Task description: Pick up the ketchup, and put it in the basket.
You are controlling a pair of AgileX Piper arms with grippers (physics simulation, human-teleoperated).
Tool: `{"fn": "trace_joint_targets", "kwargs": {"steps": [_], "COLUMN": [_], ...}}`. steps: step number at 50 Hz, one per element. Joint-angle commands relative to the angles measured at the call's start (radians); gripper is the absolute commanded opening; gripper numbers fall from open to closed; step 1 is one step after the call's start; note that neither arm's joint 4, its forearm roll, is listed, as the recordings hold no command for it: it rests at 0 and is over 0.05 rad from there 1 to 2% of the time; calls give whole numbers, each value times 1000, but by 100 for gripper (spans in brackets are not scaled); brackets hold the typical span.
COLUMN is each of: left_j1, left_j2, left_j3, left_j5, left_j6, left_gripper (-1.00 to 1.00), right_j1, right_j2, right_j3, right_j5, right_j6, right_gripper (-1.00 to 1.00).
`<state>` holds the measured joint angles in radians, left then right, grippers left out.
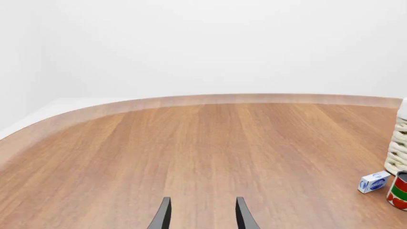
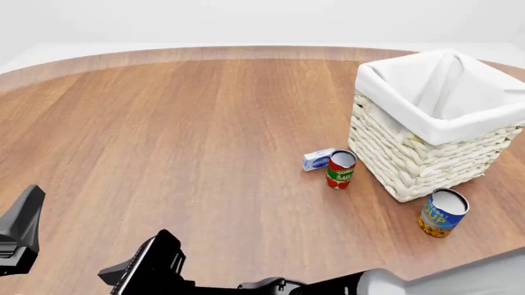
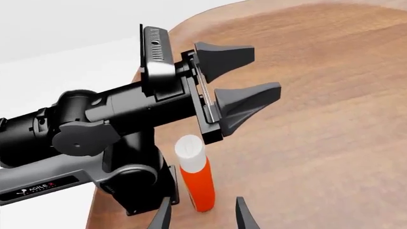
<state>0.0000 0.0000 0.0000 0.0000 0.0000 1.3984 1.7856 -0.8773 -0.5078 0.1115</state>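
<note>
Biggest risk as we see it: the right gripper (image 3: 202, 213) sits w/ jaws released just short of the ketchup (image 3: 194, 177), not yet closed on it, and the left arm's gripper (image 3: 237, 88) hangs close above the cap. Lifting straight up could clip that arm & knock the bottle over. The basket (image 2: 410, 157) is well apart, across the counter (image 2: 205, 123), w/ a tomato sauce can (image 2: 340, 169) and small blue-white box (image 2: 318, 159) just beside it (obstacles on approach). Ketchup: upright, slim red-orange body, white cap; near counter edge. Left jaws released too, empty.
</note>
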Motion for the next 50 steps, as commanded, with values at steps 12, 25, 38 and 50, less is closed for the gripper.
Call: {"fn": "trace_joint_targets", "kwargs": {"steps": [12, 25, 38, 50], "left_j1": [0, 0, 0, 0], "left_j2": [0, 0, 0, 0], "left_j3": [0, 0, 0, 0], "left_j5": [0, 0, 0, 0], "left_j6": [0, 0, 0, 0], "left_gripper": [100, 100, 100, 100], "right_j1": [18, 40, 32, 10], "right_j2": [66, 83, 115, 166], "right_j3": [-52, -78, -117, -174], "right_j5": [4, 11, 11, 29], "right_j6": [25, 30, 43, 49], "right_gripper": [100, 100, 100, 100]}}
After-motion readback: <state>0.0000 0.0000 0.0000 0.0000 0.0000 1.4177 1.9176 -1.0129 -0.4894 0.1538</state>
